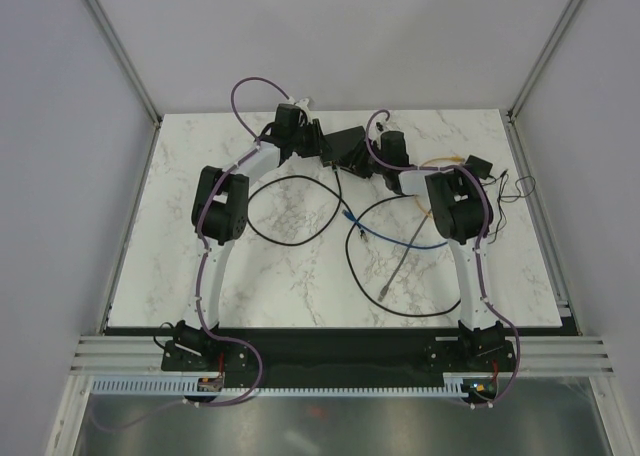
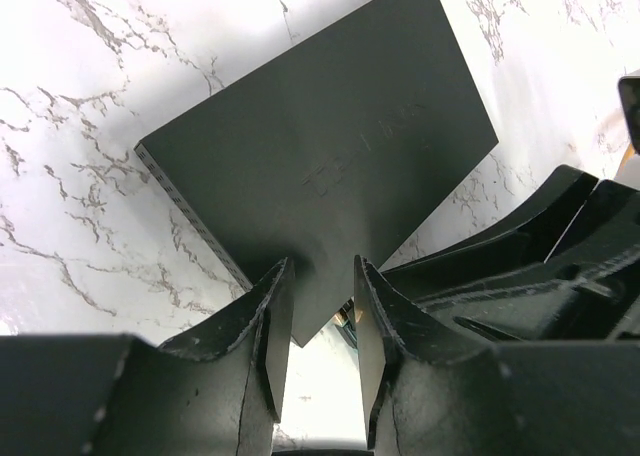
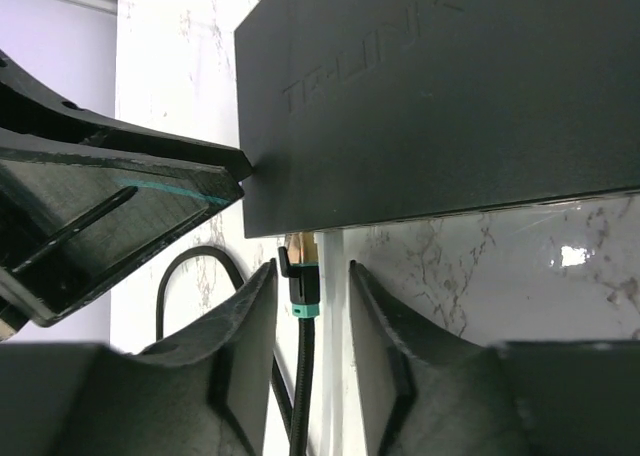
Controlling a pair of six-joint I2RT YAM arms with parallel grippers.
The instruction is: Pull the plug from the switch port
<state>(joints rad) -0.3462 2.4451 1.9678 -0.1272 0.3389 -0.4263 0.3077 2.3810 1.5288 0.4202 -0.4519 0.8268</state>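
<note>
- switch (image 1: 350, 148): tilted up off the marble table (image 2: 80, 126), with a wrist on either side of it.
- left gripper (image 2: 322, 266): narrowed onto the switch's corner, fingertips at its left edge only. Judged a brace, so the box does not slide with the pull.
- plug (image 3: 300, 276): seated in the switch's edge, with a teal-banded cable (image 3: 302, 376) trailing away from it.
- right gripper (image 3: 312, 271): part-open and straddling the plug just outside the switch, with a gap showing, so nothing is gripped. It is aligned for a straight pull.

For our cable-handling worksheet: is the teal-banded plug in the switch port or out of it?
In. In the right wrist view the plug has its tip buried in the edge of the switch, with no gap between them.
</note>
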